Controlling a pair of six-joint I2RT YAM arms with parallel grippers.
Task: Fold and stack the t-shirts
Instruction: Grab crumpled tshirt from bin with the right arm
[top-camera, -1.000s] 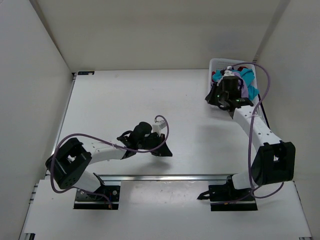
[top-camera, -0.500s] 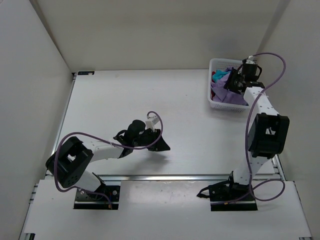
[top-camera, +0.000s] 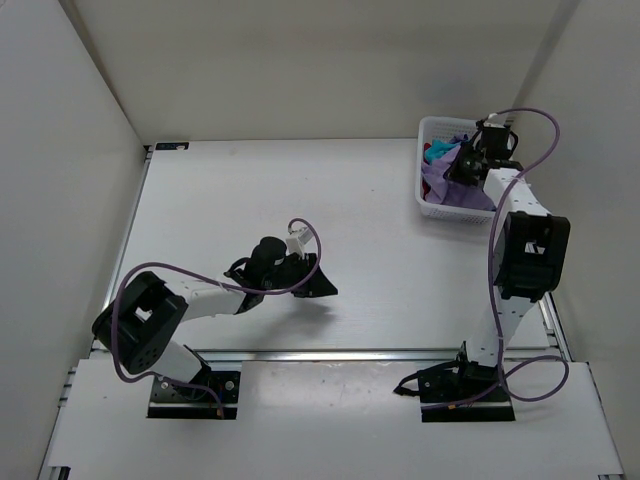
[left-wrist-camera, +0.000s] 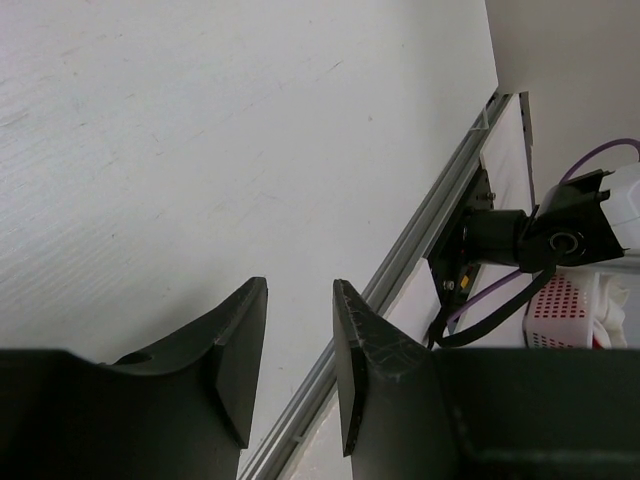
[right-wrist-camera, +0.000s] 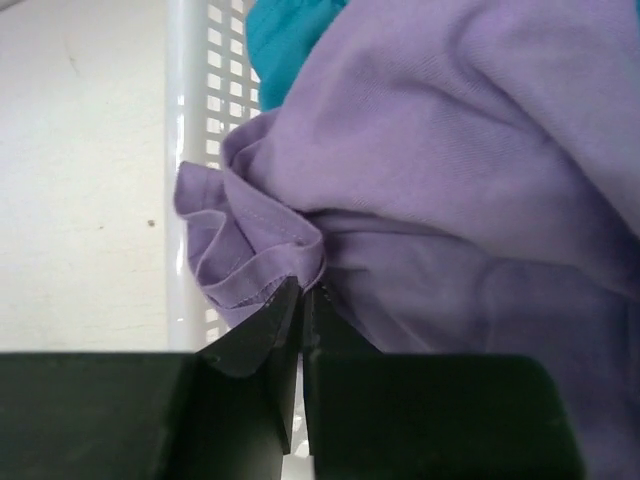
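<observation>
Fabric at my fingertips: the right gripper is pressed together on a bunched hem of the lavender shirt, and the pinch looks shallow to me. That fold sits against the white basket's mesh wall on the table side, with the rest of the shirt heaped behind it inside the basket. The teal shirt is tucked further along, and I see a sliver of the dark red shirt from above. Open table lies beyond that wall, so I'd lift clear, then draw out across it. The left gripper hovers mid-table, jaws partly spread and empty, well apart, so the right arm is nearer.
</observation>
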